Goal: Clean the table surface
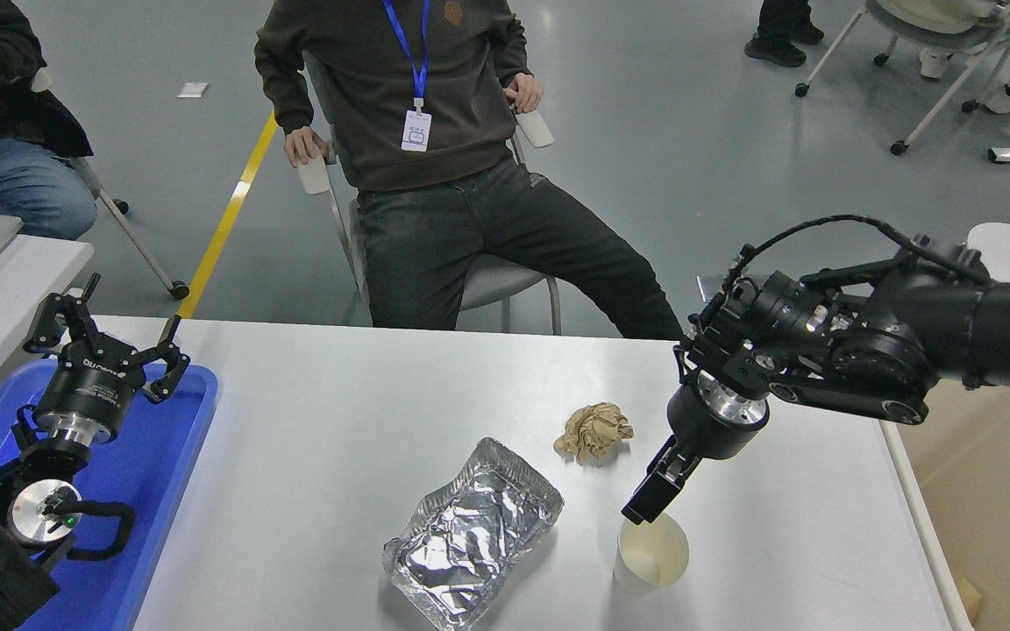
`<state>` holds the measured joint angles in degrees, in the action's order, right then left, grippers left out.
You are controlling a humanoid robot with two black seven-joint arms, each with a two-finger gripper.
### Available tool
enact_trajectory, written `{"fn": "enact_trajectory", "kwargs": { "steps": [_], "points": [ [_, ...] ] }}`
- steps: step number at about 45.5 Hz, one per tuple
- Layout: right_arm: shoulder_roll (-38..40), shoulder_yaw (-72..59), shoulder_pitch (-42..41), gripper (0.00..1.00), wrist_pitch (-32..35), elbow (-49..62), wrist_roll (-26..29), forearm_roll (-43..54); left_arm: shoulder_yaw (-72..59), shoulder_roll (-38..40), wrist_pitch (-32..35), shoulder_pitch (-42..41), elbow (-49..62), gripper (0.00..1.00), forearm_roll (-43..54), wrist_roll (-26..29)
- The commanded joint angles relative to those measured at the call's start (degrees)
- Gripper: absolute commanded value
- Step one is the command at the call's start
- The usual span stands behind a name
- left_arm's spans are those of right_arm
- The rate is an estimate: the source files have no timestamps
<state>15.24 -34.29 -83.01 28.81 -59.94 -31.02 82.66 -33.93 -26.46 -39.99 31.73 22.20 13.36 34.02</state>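
Head view: right gripper (636,513) hovers at the paper cup's (652,550) far rim on the table (338,438), fingers' state untellable (seen edge-on). Descending off-centre could tip the light cup. Left gripper (106,337), fingers spread, is parked.

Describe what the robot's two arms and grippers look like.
Both are black with silver metal wrist rings. The left gripper has jointed, linked fingers, white lettering on its round body, and a small green light lower down the arm. The right gripper has blocky fingers; a black cable loops over its arm.
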Motion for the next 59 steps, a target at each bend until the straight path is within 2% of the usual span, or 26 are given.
{"fn": "enact_trajectory", "kwargs": {
  "steps": [1,21,29,32,34,37,42,46,59],
  "points": [
    [0.1,-0.3,3.2,0.98,-1.6,1.5,0.1,0.0,0.0,0.0,0.0,0.0,0.0,1.0,0.0,0.0],
    [0.1,-0.8,8.5,0.96,-3.8,5.1,0.0,0.2,0.0,0.0,0.0,0.0,0.0,1.0,0.0,0.0],
    [0.1,-0.8,9.5,0.77,-4.9,5.6,-0.7,0.7,0.0,0.0,0.0,0.0,0.0,1.0,0.0,0.0],
    [0.1,-0.8,9.5,0.67,-5.0,6.1,-1.3,0.7,0.0,0.0,0.0,0.0,-0.1,1.0,0.0,0.0],
    [0.1,-0.8,9.5,0.55,-5.3,6.7,-1.7,0.7,0.0,0.0,0.0,0.0,-0.1,1.0,0.0,0.0],
    [0.1,-1.0,9.4,0.3,-5.5,7.5,-1.8,0.7,0.0,0.0,0.0,0.0,0.0,1.0,0.0,0.0],
    [0.0,-2.5,8.7,0.07,-5.6,7.5,-2.5,0.7,0.0,0.0,0.0,0.0,0.0,1.0,0.0,0.0],
    [-0.2,-2.5,8.3,0.01,-5.7,7.6,-3.5,0.7,0.0,0.0,0.0,0.0,-0.1,1.0,0.0,0.0],
    [-0.4,-2.5,7.8,0.0,-5.7,7.5,-6.8,0.6,0.0,0.0,0.0,0.0,0.0,1.0,0.0,0.0]
  ]
}}
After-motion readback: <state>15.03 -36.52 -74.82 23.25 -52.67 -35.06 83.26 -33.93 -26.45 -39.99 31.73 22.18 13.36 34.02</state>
